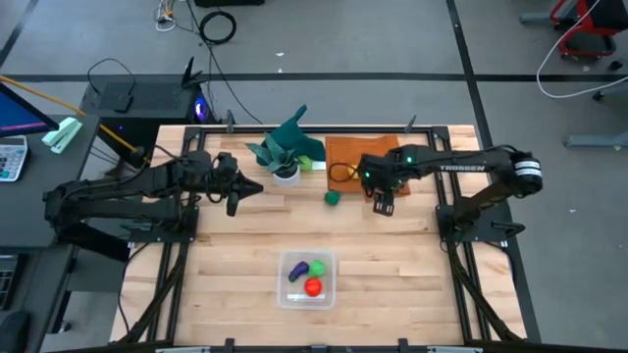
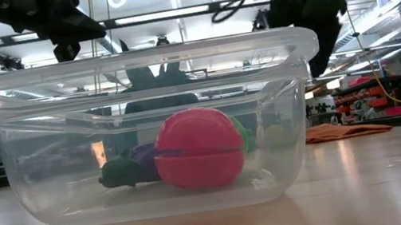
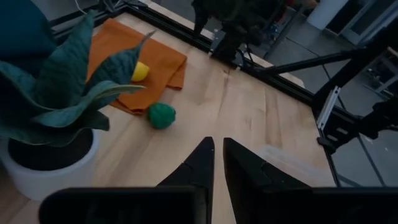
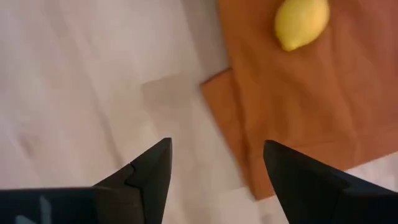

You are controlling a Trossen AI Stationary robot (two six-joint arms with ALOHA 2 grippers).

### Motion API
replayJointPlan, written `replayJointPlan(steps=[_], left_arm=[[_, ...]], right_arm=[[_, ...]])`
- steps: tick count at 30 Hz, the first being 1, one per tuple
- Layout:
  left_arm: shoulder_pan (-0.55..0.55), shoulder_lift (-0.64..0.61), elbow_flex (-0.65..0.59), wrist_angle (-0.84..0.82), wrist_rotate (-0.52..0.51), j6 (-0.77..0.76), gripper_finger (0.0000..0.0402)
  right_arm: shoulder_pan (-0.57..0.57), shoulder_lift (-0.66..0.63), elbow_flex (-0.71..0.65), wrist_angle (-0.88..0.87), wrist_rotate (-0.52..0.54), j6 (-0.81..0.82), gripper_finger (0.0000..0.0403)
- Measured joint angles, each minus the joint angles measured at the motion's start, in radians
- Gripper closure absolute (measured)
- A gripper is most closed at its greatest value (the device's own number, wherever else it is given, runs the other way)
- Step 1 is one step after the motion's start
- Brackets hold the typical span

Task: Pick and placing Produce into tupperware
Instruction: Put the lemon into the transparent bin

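Right gripper (image 1: 384, 203) hangs empty, fingers apart, over the near edge of the orange cloth (image 1: 355, 157). The yellow piece (image 4: 300, 22) lies on the cloth ahead of it, the dark green piece (image 1: 333, 197) on bare wood beside the cloth's corner. Three pieces sit in the tupperware (image 1: 308, 279) already, so this looks like a reach for the fourth. Next it likely must centre and descend; the plant (image 1: 287, 149) crowds one side. Left gripper (image 1: 235, 199) waits, fingers together.

Wooden table (image 1: 245, 245) with black frame rails. Teal-leaved plant (image 1: 285, 147) in white pot (image 1: 287, 175) near back edge, centre. Orange-brown cloth (image 1: 358, 157) flat just beside plant, partly wrinkled at its edge. Off the table: grey floor (image 1: 392, 39), coiled black cables (image 1: 218, 26), calculator (image 1: 10, 157) at far left.
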Motion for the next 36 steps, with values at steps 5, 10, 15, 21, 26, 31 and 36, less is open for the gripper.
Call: replayJointPlan(steps=[5,10,15,21,26,31,36], left_arm=[[0.013,0.000,0.000,0.000,-0.002,-0.025,0.0369],[0.013,0.000,0.000,0.001,-0.032,-0.033,0.0371],[0.012,0.000,0.000,0.003,-0.043,-0.059,0.0366],[0.012,0.000,0.000,0.006,-0.043,-0.059,0.0375],[0.013,0.000,0.000,0.006,-0.043,-0.059,0.0376],[0.013,0.000,0.000,0.006,-0.043,-0.060,0.0369],[0.012,0.000,0.000,0.005,-0.043,-0.060,0.0373]], right_arm=[[-0.113,0.031,-0.001,0.078,-0.004,-0.089,0.0187],[-0.208,0.042,-0.001,0.179,-0.004,-0.160,0.0187],[-0.279,0.068,0.004,0.223,-0.036,-0.211,0.0187],[-0.313,0.172,0.049,0.220,-0.053,-0.209,0.0187],[-0.309,0.275,0.152,0.175,-0.060,-0.168,0.0187],[-0.316,0.371,0.288,0.105,-0.078,-0.086,0.0187],[-0.316,0.429,0.373,0.054,-0.087,-0.043,0.0186]])
